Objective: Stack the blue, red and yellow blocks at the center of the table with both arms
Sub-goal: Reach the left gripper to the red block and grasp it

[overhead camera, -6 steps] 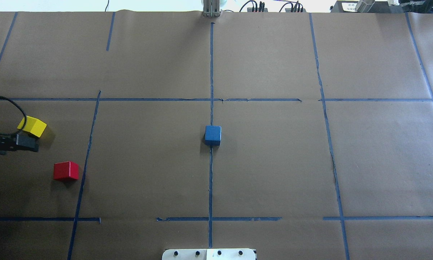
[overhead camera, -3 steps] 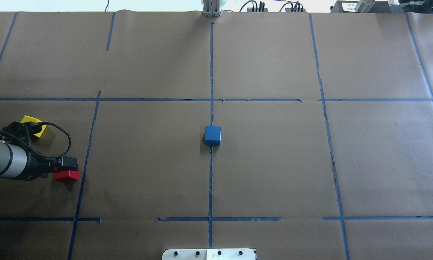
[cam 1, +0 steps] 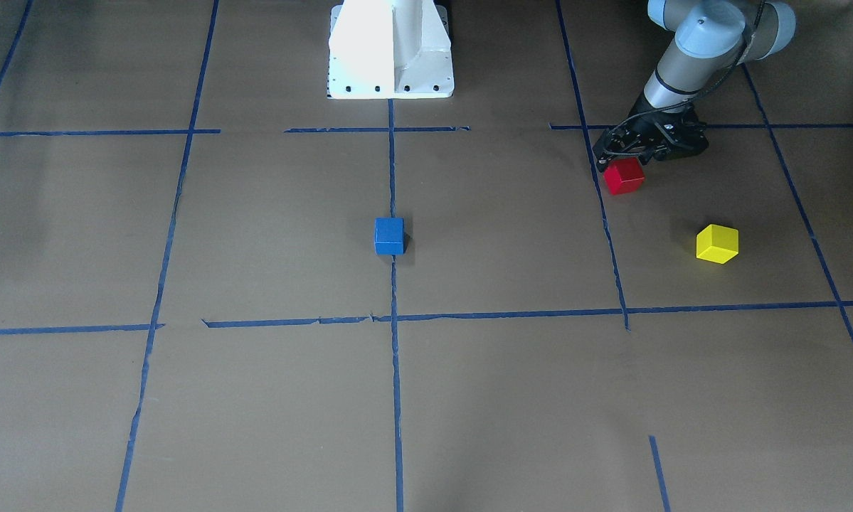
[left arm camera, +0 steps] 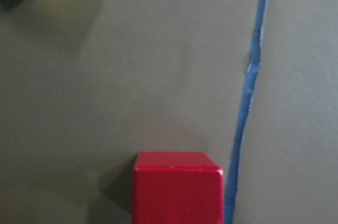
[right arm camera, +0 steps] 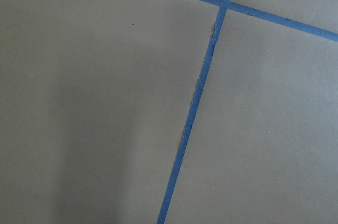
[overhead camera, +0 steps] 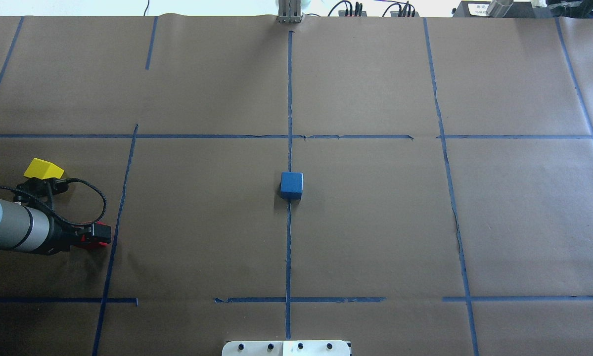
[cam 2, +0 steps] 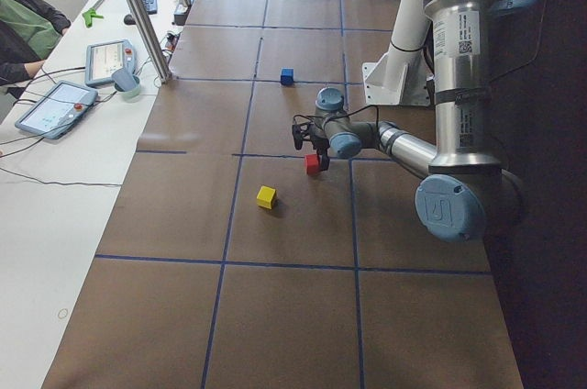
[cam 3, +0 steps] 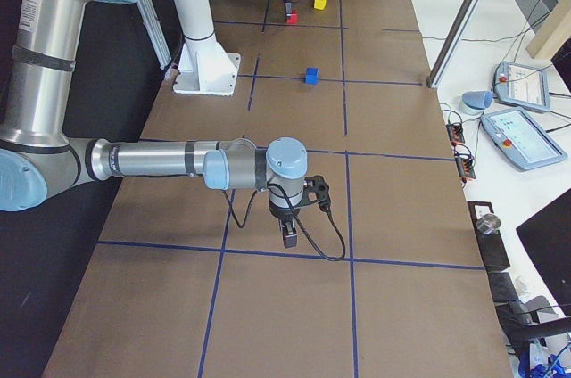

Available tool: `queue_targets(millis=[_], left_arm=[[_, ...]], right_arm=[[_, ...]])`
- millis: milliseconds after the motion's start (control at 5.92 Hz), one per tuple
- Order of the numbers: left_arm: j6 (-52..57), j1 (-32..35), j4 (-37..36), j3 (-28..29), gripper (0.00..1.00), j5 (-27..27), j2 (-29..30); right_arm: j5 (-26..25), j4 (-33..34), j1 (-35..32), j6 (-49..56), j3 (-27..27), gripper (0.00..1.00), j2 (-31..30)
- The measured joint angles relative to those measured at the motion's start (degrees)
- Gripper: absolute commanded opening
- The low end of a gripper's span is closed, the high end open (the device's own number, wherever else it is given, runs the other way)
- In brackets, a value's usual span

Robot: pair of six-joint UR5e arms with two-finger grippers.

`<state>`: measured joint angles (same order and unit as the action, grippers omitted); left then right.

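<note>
The blue block point(overhead camera: 292, 185) sits on the centre tape line, alone. The red block point(cam 1: 624, 176) lies at my left, by a tape line; in the overhead view only a sliver of the red block point(overhead camera: 94, 243) shows under the hand. My left gripper point(cam 1: 629, 158) hangs right over it, looks open and holds nothing. The left wrist view shows the red block point(left arm camera: 177, 187) at the bottom edge, with no fingers in view. The yellow block point(overhead camera: 43, 168) lies just beyond the left arm. My right gripper point(cam 3: 287, 234) shows only in the exterior right view, low over bare paper; I cannot tell its state.
Brown paper with blue tape lines point(overhead camera: 289, 99) covers the table. The robot's white pedestal point(cam 1: 390, 50) stands at the near middle edge. A metal post point(cam 2: 142, 13) and tablets point(cam 2: 55, 109) stand on the operators' side.
My left arm has swung from beside the yellow block toward me and over the red block, then settled closer on it. The blocks have not moved.
</note>
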<state>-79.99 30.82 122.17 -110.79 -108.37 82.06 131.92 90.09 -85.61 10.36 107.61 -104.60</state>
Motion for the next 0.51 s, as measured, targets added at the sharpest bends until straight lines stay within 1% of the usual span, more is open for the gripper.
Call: queue_targets(millis=[169,338,507], left_arm=[[0.1,0.0,0.0,0.7,0.26,-0.1,0.3],[0.2,-0.1,-0.1,1.2,0.04,-0.2,0.5],[0.3,-0.1,-0.2,1.2,0.00,-0.4,0.6]], right_arm=[[0.0,0.0,0.0,0.0,0.0,1.00,0.0],[0.0,0.0,0.0,0.0,0.0,1.00,0.1],[0.0,0.0,0.0,-0.1,0.0,1.00,0.1]])
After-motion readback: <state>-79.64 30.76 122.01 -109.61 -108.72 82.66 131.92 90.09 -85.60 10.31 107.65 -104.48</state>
